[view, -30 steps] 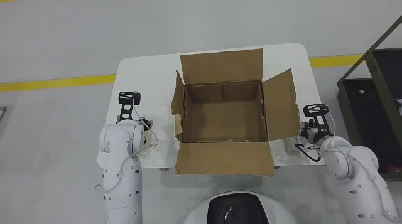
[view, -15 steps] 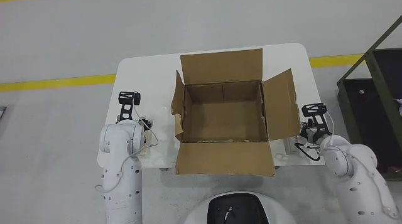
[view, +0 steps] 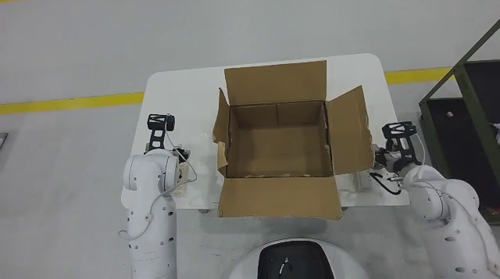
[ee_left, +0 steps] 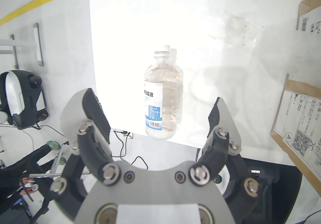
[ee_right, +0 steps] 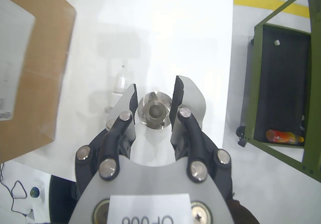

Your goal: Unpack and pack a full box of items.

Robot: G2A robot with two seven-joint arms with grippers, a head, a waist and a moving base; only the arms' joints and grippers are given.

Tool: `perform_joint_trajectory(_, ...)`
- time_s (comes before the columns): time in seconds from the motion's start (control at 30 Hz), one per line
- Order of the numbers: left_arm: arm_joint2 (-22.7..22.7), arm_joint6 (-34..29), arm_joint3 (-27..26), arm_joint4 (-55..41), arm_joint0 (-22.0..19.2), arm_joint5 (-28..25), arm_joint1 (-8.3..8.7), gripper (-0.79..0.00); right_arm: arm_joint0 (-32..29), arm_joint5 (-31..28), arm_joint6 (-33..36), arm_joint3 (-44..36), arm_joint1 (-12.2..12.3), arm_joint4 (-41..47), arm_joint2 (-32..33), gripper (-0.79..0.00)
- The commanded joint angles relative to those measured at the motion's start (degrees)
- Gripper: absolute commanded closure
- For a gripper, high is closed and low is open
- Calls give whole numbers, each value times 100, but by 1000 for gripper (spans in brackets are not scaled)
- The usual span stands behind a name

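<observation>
From above, an open cardboard box (view: 273, 84) stands in the middle of the white desk (view: 180, 95). Its four flaps are spread outward, and the brown inner walls and floor are visible. The left arm (view: 148, 193) is at the left side of the desk and the right arm (view: 437, 201) is at the right side, both beside the box and apart from it.

In the left wrist view, the left gripper (ee_left: 154, 100) is wide open and holds nothing. Ahead of it a clear plastic bottle (ee_left: 163, 79) lies on its side near the desk edge. It has a white and blue label and clear liquid inside. Its faint shadow shows just beside it. A box flap with paper labels is at the side.

In the right wrist view, the right gripper (ee_right: 156, 86) is partly open and closing around a round metal flange (ee_right: 153, 110) between its pads, on the desk. A small clear bottle (ee_right: 121, 81) lies just beside one finger. Next to the desk there is a green cart (ee_right: 258, 79) with an orange bottle (ee_right: 282, 135) inside.
</observation>
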Motion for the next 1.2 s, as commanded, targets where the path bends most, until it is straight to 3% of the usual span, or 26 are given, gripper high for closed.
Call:
perform_joint_trajectory(0.0, 0, 0, 0, 0, 0, 0, 0, -785, -190, -19, -623, -460, 0, 324, 154, -203)
perform_joint_trajectory(0.03, 0, 0, 0, 0, 0, 0, 0, -785, -309, -56, -945, -632, -2, 507, 232, -145)
perform_joint_trajectory(0.07, 0, 0, 0, 0, 0, 0, 0, -785, -423, -112, -1261, -802, -3, 668, 304, -34)
perform_joint_trajectory(0.1, 0, 0, 0, 0, 0, 0, 0, -785, -522, -141, -1600, -991, -4, 776, 384, 0)
perform_joint_trajectory(0.23, 0, 0, 0, 0, 0, 0, 0, -785, -1008, -418, -2895, -1566, -18, 1073, 487, 0)
perform_joint_trajectory(0.37, 0, 0, 0, 0, 0, 0, 0, -785, -1309, -559, -3544, -1836, -36, 1516, 484, 0)
perform_joint_trajectory(0.77, 0, 0, 0, 0, 0, 0, 0, -785, -1408, -632, -3622, -1935, -38, 1685, 439, 0)
perform_joint_trajectory(0.87, 22, 257, -153, 37, 138, -143, 19, -785, -1408, -632, -3622, -1935, -38, 1685, 439, 0)
perform_joint_trajectory(1.03, -123, -286, -572, -295, 277, -670, 60, -785, -1408, -632, -3622, -1935, -38, 1685, 439, 0)
perform_joint_trajectory(1.17, -314, -880, -559, -618, 251, -918, 95, -785, -1407, -625, -3623, -1933, -37, 1688, 438, 0)
